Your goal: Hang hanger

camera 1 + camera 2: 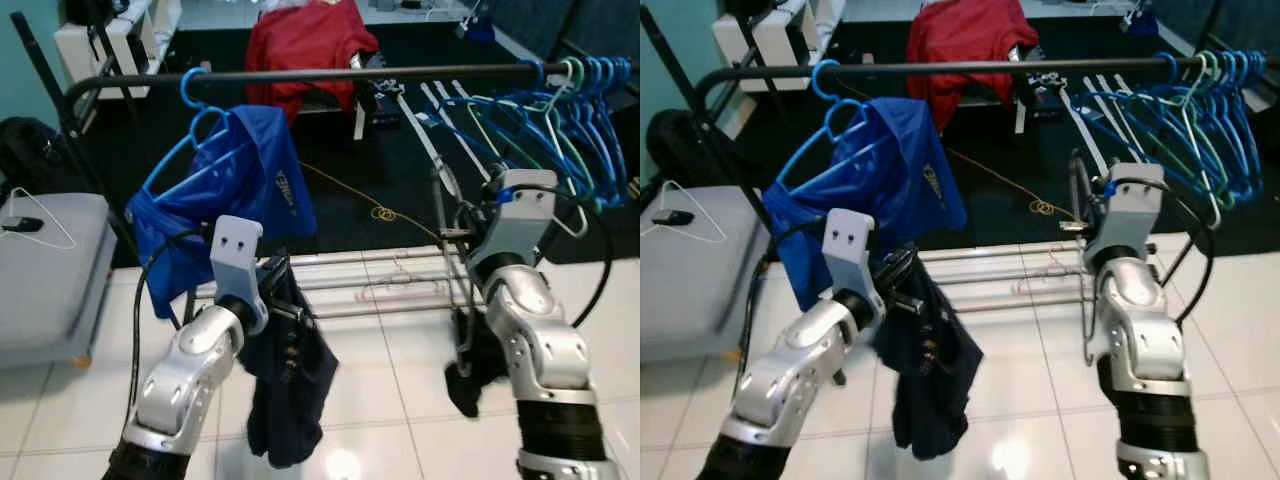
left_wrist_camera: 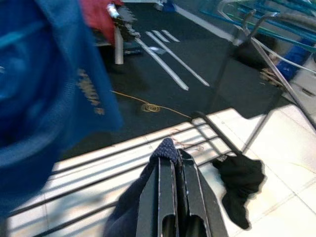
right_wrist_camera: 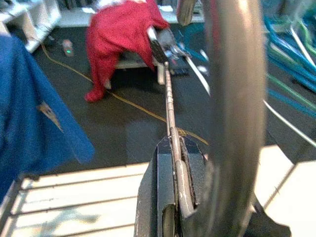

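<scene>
A black clothes rail (image 1: 400,73) runs across in front of me. My right gripper (image 1: 455,237) is below it, shut on a grey metal hanger (image 1: 446,195) that stands upright, its hook (image 3: 232,98) close to the wrist camera. My left gripper (image 1: 283,288) is shut on a dark navy garment (image 1: 290,380) that hangs limp from its fingers (image 2: 168,197) above the floor. On the rail's left end a blue shirt (image 1: 240,170) hangs on a blue hanger (image 1: 195,95).
Several blue hangers (image 1: 560,100) crowd the rail's right end. The rack's base bars (image 1: 380,280) lie on the white tiles, with a black cloth (image 1: 475,385) beside them. A grey table (image 1: 50,270) with a white wire hanger (image 1: 40,215) stands left. A red garment (image 1: 310,40) is draped behind.
</scene>
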Available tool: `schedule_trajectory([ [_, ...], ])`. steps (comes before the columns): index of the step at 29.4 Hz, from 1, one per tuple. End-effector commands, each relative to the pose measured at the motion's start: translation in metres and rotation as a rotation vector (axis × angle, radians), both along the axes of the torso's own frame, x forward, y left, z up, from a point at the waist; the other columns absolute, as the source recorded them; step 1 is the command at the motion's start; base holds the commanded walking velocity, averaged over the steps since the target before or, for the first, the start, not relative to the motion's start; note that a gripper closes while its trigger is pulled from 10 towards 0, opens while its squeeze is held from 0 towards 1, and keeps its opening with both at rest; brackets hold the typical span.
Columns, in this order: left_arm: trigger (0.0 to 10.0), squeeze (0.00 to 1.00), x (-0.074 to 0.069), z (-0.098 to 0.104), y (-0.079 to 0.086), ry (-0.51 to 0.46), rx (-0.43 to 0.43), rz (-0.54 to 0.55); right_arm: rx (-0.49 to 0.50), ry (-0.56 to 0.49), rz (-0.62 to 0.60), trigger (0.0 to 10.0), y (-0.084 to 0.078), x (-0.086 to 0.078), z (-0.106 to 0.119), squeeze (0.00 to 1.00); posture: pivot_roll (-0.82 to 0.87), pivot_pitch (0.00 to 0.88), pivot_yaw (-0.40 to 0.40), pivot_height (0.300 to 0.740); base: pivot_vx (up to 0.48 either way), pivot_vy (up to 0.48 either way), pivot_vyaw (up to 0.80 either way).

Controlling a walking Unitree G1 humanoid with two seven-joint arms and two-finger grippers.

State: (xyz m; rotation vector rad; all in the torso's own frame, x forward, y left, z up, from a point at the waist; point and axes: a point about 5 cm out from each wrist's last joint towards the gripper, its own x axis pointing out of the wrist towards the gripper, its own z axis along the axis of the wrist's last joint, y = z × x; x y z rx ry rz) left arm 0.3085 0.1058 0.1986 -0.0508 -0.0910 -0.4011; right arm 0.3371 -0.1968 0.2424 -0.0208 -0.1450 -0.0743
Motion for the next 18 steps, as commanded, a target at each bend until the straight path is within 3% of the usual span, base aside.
schedule_trajectory([
  [1,10.0,0.0,-0.001,-0.001,0.006,-0.004,0.008,0.023,0.014,-0.004,0.045,10.0,0.007,0.002,0.005,0.0,-0.06,0.197,-0.02,0.74,0.409,0.0,0.0],
  [6,10.0,0.0,-0.001,-0.001,0.006,-0.005,0.008,0.023,0.012,-0.006,0.067,10.0,0.006,0.003,0.011,0.0,-0.06,0.197,-0.021,0.74,0.409,0.0,0.0],
  [18,10.0,0.0,-0.001,-0.002,0.004,-0.003,0.008,0.026,0.018,0.07,0.249,10.0,0.018,0.013,0.019,0.0,-0.06,0.199,-0.028,0.74,0.405,0.0,0.0],
])
